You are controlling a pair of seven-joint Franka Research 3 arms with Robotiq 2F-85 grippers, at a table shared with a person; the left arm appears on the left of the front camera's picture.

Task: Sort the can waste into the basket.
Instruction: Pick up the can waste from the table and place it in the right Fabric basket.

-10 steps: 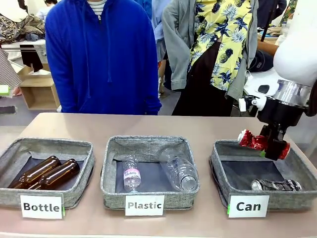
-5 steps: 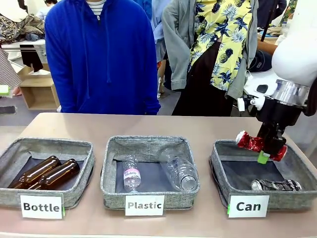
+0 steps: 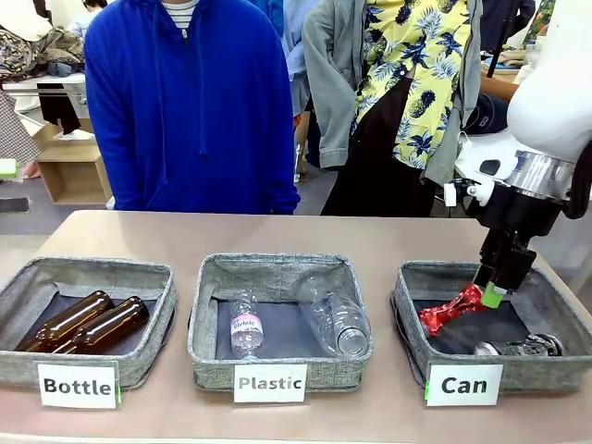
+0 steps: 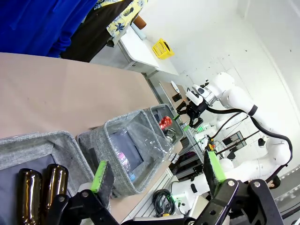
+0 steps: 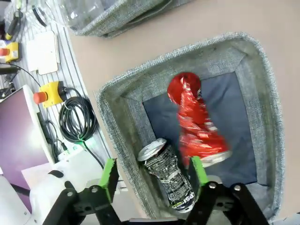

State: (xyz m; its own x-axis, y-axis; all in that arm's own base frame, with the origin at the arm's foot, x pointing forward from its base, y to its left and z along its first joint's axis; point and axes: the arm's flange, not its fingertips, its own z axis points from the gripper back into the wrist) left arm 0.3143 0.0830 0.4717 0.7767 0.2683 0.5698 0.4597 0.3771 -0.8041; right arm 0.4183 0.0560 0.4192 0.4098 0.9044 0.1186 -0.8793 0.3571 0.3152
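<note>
Three low, square baskets of soft grey fabric with dark floors stood in a row on a smooth tan table (image 3: 370, 231), each with a white front label. At the left, the "Bottle" basket (image 3: 23, 277) held two brown glass bottles (image 3: 83, 322) lying side by side. In the middle, the "Plastic" basket (image 3: 208, 314) held two clear plastic bottles (image 3: 333, 319) on their sides. At the right stood the "Can" basket (image 3: 407, 310). Inside it a shiny, crumpled red can (image 3: 449, 310) lay tilted against the left inner wall, and a dark black-and-silver can (image 3: 518, 347) with a silver top lay along the front wall. The right gripper (image 3: 493, 294) hung just above the red can with its green-padded fingers parted and nothing between them; the right wrist view showed both cans lying close together below the spread fingers. The left gripper (image 4: 157, 176) also stood open and empty, above the left end of the row. Judging from this, the release step looked complete and both cans seemed sorted; the next move would likely call for lifting the right arm straight up, clear of the floppy basket rim.
</note>
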